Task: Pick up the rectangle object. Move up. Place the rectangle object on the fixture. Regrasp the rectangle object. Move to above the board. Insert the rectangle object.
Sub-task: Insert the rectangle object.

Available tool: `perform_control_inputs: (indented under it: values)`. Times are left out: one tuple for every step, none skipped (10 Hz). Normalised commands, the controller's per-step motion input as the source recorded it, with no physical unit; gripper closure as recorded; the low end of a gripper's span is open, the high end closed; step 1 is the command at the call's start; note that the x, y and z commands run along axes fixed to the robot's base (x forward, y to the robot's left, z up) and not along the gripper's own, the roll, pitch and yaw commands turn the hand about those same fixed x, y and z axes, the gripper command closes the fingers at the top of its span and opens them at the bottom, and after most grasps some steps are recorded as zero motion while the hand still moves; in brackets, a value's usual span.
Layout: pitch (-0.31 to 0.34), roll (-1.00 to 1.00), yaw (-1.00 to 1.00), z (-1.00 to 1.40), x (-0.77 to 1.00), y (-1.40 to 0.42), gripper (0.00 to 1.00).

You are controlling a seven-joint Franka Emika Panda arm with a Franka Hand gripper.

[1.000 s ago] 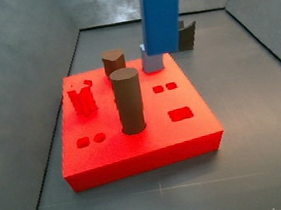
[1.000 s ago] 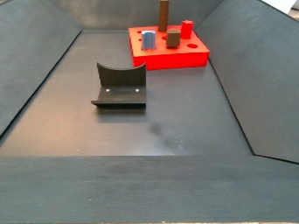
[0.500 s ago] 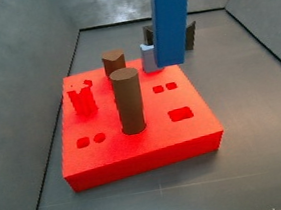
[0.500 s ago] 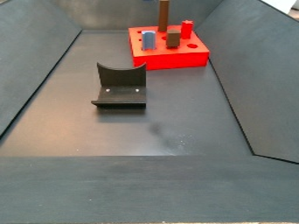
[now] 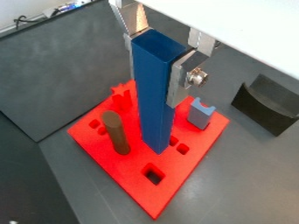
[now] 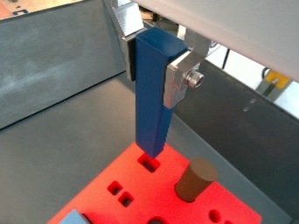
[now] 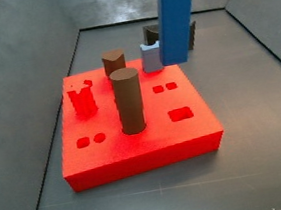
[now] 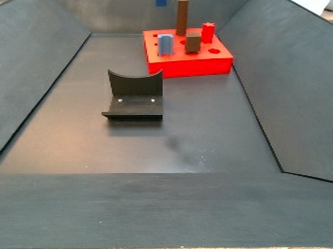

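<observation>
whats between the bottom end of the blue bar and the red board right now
Only open air. In a wrist view the blue bar, clamped in the end effector, hangs upright with its lower end above a square hole in the red board, not yet touching it.

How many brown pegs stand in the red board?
2: the tall brown cylinder near the board's middle, and the shorter brown hexagonal peg nearer one edge. The gripper holds the blue bar above the board.

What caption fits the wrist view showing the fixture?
Pincer holds the blue bar upright above the red board, fixture beyond.
</observation>
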Motion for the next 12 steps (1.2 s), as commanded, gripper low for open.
perform_control_inputs:
  values:
    - [0.000, 0.16, 0.00, -0.23, 1.00, 0.07, 1.00]
    - [0.000, 0.11, 0.00, -0.14, 1.00, 0.05, 1.00]
    - [-0.004, 0.11, 0.00, -0.26, 1.00, 0.00, 1.00]
    - [0.000, 0.30, 0.01, -0.41, 0.89, -0.25, 1.00]
    - [0.000, 0.38, 0.13, -0.49, 0.38, -0.52, 1.00]
    - [-0.066, 0.32, 0.13, -0.57, 0.08, -0.51, 1.00]
    - [-0.110, 0.30, 0.13, -0.55, 0.00, -0.51, 1.00]
    - [-0.164, 0.19, 0.11, -0.45, 0.00, -0.33, 1.00]
    - [-0.081, 0.15, 0.07, -0.36, 0.00, -0.17, 1.00]
    - [-0.011, 0.13, 0.19, -0.32, 0.00, -0.03, 1.00]
    - [0.000, 0.12, 0.27, -0.20, 0.00, -0.01, 1.00]
    - [0.000, 0.10, 0.28, -0.19, -0.01, 0.00, 1.00]
